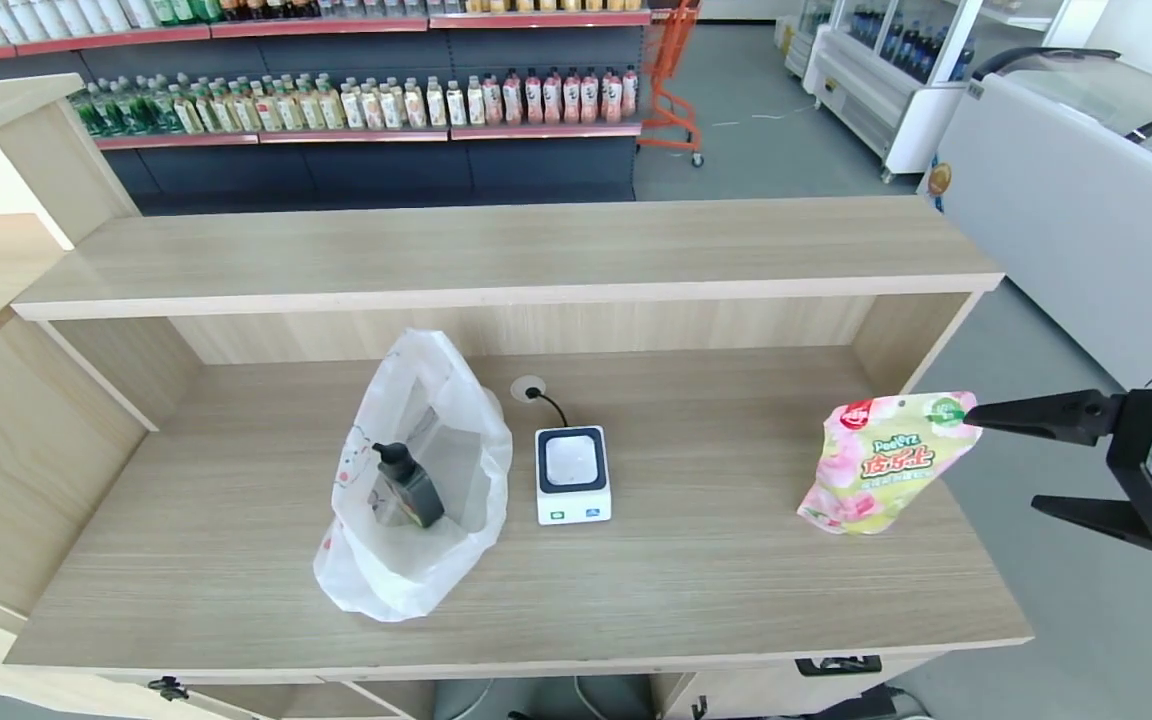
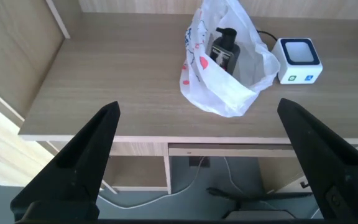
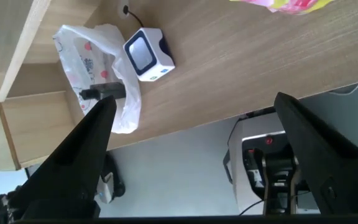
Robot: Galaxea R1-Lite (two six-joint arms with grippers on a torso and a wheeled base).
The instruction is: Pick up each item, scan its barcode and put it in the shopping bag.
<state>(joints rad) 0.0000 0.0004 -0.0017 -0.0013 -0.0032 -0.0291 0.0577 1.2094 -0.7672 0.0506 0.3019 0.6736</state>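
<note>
Now the pouch (image 1: 881, 462), pink and green with a round green mark at its top corner, stands upright on the counter (image 1: 716, 570) just in front of the right gripper (image 1: 1001, 458). That gripper is spread wide and has nothing in it. The tip of its upper finger is right at that top corner of the pouch, and its lower finger hangs out past the counter's side edge, apart from the pouch. Beyond the pouch, farther from this gripper, sits the scanner (image 1: 572, 472). Beyond that is the shopping bag (image 1: 406, 560), with a dark pump bottle (image 1: 409, 485) already inside.

I think the step in hand is to take the pouch. To do it well, the gripper should go forward until the pouch is between both fingers, a little under its top edge. It should close gently, because such a soft pouch can tip or fold. After that, the barcode must face the scanner window.

The left gripper (image 2: 199, 106) is also wide open and empty. It hovers off the near edge of the counter, with the bag ahead of it.

I cannot find a barcode on the pouch; maybe it is on the back side. The pouch is cut off at the edge of the right wrist view. Whether the finger tip really touches the pouch, I cannot tell.
</note>
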